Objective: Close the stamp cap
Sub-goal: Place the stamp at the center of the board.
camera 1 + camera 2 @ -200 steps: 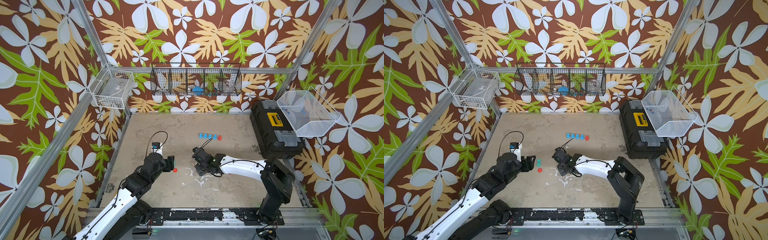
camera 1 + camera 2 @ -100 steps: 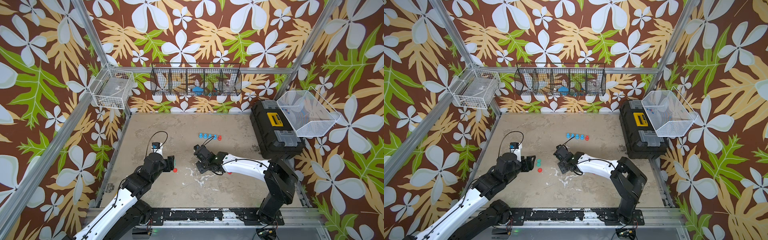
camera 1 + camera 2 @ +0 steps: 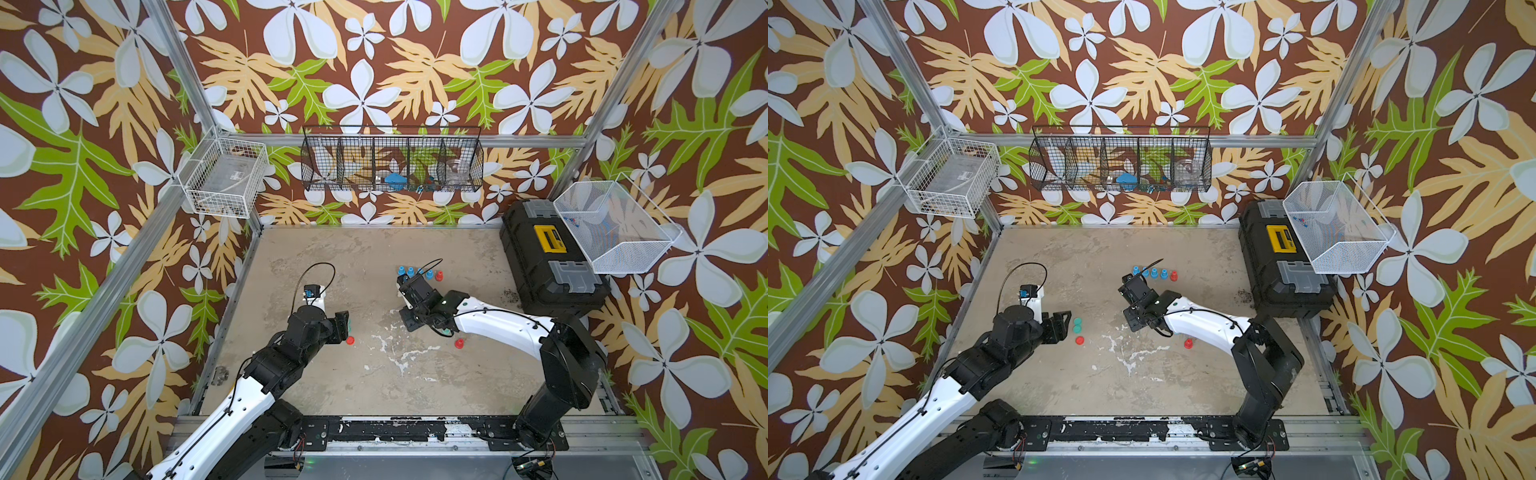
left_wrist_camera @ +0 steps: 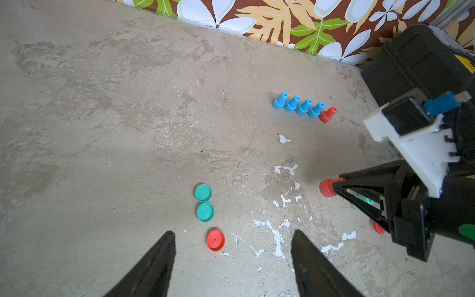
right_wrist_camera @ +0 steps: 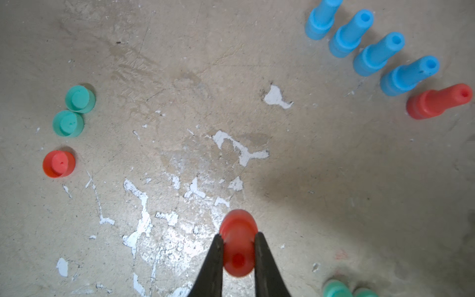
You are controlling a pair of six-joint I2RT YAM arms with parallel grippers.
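The right gripper, clamped on a red stamp, had risen with it over the past second, still well apart from the red cap lying beside the left gripper, its jaws apart; the held stamp was already capped.

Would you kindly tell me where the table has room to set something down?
Free: the beige table's far left, between floral wall and left gripper, and along the black front rail. Crowded: around the round teal caps, red cap and blue stamp row.

Four blue stamps, three red stamps, two teal stamps (partly hidden), three caps
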